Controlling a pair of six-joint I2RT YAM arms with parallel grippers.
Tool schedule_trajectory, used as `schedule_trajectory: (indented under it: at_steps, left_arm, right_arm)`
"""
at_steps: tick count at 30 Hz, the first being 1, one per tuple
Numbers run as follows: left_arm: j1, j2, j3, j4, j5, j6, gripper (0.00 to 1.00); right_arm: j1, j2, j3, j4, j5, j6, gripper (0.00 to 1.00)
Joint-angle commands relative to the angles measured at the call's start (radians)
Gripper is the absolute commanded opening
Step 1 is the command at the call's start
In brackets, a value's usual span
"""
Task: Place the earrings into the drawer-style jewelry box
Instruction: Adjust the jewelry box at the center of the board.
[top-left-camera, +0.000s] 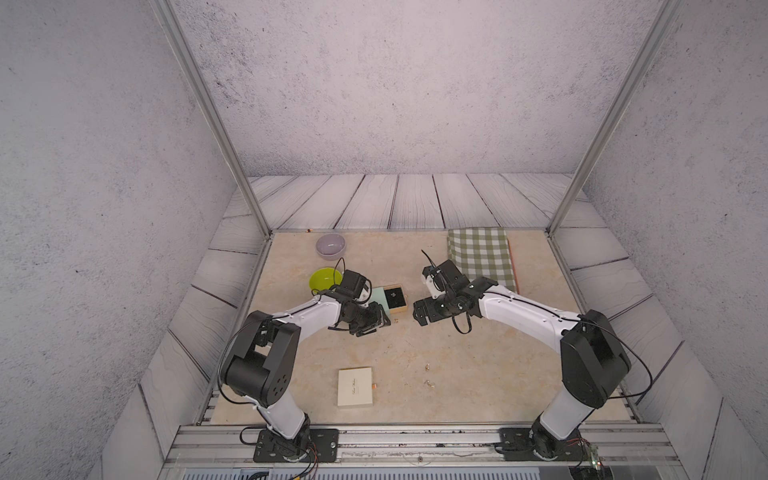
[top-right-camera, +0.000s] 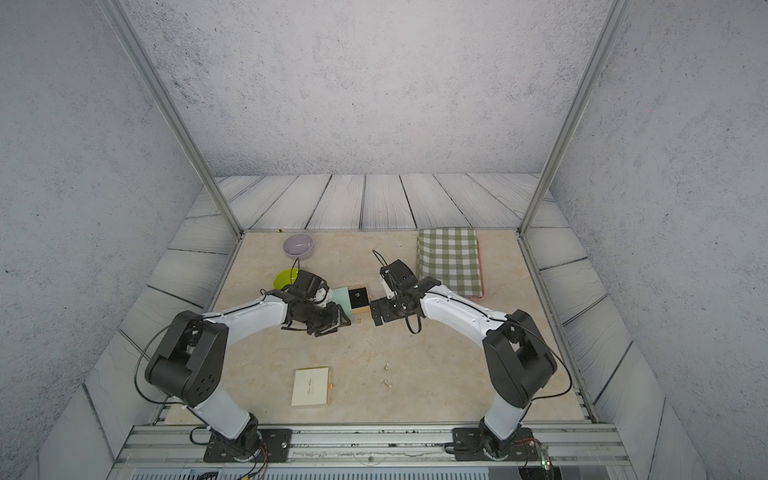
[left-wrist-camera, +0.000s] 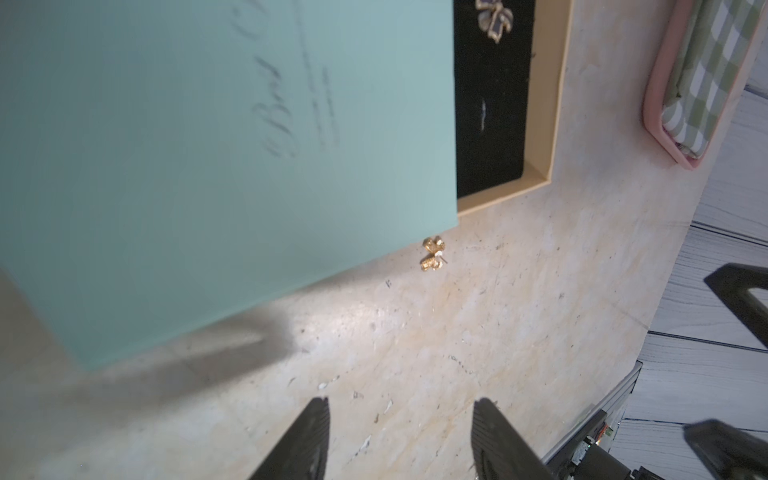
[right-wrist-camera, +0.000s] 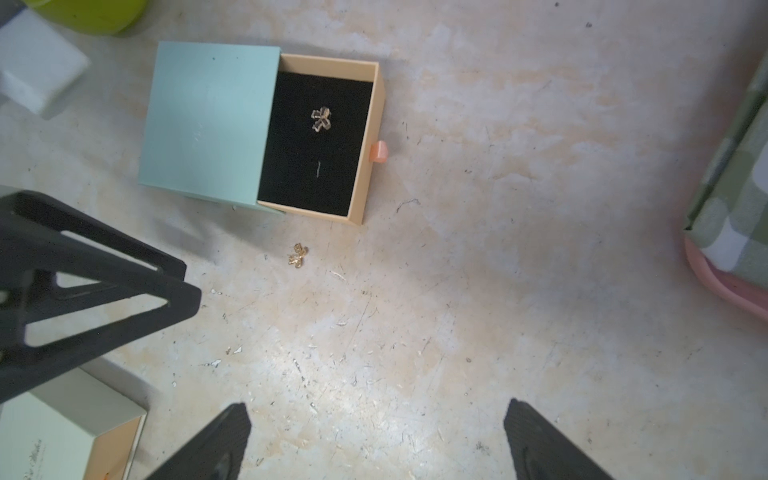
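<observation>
We find one small gold bow-shaped earring (right-wrist-camera: 321, 119) lying on the black velvet lining of the tan pulled-out drawer (right-wrist-camera: 365, 137) of the mint-green drawer-style jewelry box (right-wrist-camera: 208, 120). A pink pull tab (right-wrist-camera: 379, 151) sits on the drawer's front wall. A second gold bow-shaped earring (right-wrist-camera: 297, 254) lies on the beige marbled bench (right-wrist-camera: 498, 291), just beside the box's near corner and apart from it; the left wrist view shows it too (left-wrist-camera: 433, 253). In a top view we note two more tiny glinting earrings (top-left-camera: 428, 375) on the bench, well apart from the box, toward the front.

The left end effector (left-wrist-camera: 399, 436) hovers near the box with its ribbed black fingers moderately parted and nothing between them. The right end effector (right-wrist-camera: 374, 440) stands on the drawer's side with its fingers spread wide, likewise empty above bare bench.

Further out, we record a cream flat square box (top-left-camera: 355, 387) near the front edge, a lime-green round bowl (top-left-camera: 323, 279) and a lilac round bowl (top-left-camera: 331, 245) behind the left arm, and a green-and-white checked cloth (top-left-camera: 482, 257) folded on a pink tray at the far right.
</observation>
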Motion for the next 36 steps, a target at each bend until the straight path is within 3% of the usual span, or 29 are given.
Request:
schedule_trajectory:
  at_steps: [1, 12, 22, 29, 36]
  left_arm:
    - [-0.005, 0.028, 0.053, 0.01, -0.025, 0.016, 0.58]
    - [-0.003, 0.131, 0.173, -0.047, -0.076, 0.07, 0.57]
    - [0.017, 0.122, 0.203, -0.093, -0.122, 0.11, 0.57]
    - [-0.054, 0.079, 0.176, -0.083, -0.091, 0.078, 0.57]
    - [-0.112, 0.143, 0.206, -0.091, -0.121, 0.059, 0.43]
  right_arm:
    - [-0.007, -0.032, -0.023, 0.025, -0.023, -0.016, 0.99]
    - [-0.018, -0.048, -0.057, 0.051, -0.05, -0.017, 0.99]
    - [-0.037, -0.067, -0.078, 0.062, -0.067, -0.013, 0.99]
    - [-0.04, -0.108, -0.139, 0.095, -0.081, -0.015, 0.99]
    - [-0.044, -0.109, -0.175, 0.131, -0.102, -0.018, 0.99]
